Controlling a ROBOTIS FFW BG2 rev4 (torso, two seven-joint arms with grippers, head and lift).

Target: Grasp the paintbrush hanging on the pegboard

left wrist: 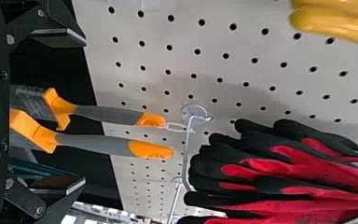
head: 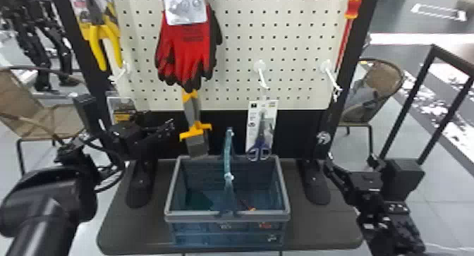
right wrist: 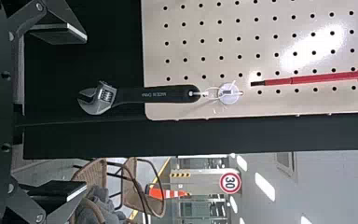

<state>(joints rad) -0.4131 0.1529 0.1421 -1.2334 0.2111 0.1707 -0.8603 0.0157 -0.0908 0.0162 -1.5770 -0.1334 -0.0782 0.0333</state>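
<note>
Our left end effector gapes wide — we should centre the paintbrush handle between its fingers, then close squarely.

You have open room between your left gripper and the paintbrush, but the red gloves hang right over its handle top, the blue basket sits just below its bristles, and the scissors pack hangs near on its other side.
</note>
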